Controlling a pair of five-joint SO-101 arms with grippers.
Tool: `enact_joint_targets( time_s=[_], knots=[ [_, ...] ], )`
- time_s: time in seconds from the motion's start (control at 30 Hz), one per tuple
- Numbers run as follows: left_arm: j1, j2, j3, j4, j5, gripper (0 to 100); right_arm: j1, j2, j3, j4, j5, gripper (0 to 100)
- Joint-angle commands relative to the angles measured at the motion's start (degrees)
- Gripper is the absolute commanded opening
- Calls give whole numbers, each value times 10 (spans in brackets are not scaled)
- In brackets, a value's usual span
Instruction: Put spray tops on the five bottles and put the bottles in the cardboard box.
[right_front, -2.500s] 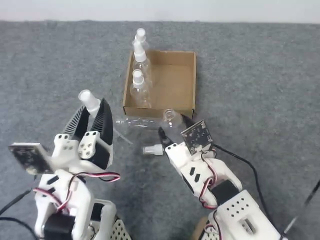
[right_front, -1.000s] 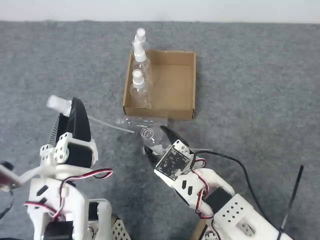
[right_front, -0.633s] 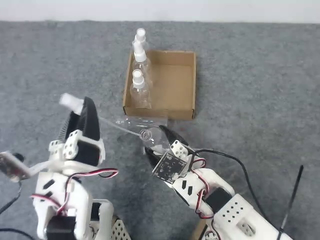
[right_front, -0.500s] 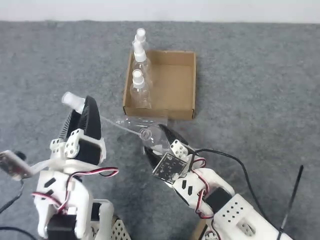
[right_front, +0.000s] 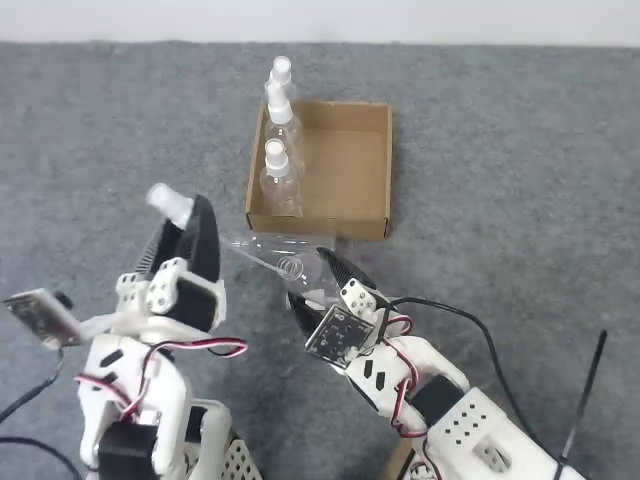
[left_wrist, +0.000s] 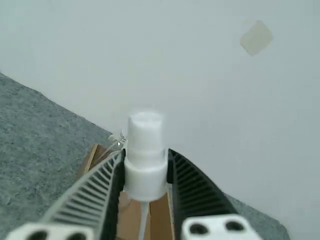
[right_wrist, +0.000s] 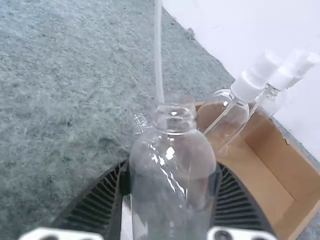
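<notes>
Though capless, clear round-shouldered bottle (right_wrist: 172, 165)

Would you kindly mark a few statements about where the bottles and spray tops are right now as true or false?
1. The left tool grips a white spray top. True.
2. The bottle in the right tool has its top screwed on. False: its neck is open, and only the dip tube reaches into its mouth.
3. Three capped bottles stand along one side wall inside the cardboard box. True.
4. An uncapped bottle lies on its side inside the box. False: it lies on the carpet just outside the box's near wall.
</notes>
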Motion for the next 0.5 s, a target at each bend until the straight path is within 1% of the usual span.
enact_joint_targets(
  time_s=[0.0,0.37,0.47],
  knots=[
    [14,-10,-5,-23,-16,10,-4,-15,12,-16,3,133],
    [17,-10,-4,-19,-20,10,-4,-15,12,-19,1,133],
    [48,-10,4,-21,-45,10,-4,-15,13,-19,-4,133]
  ],
)
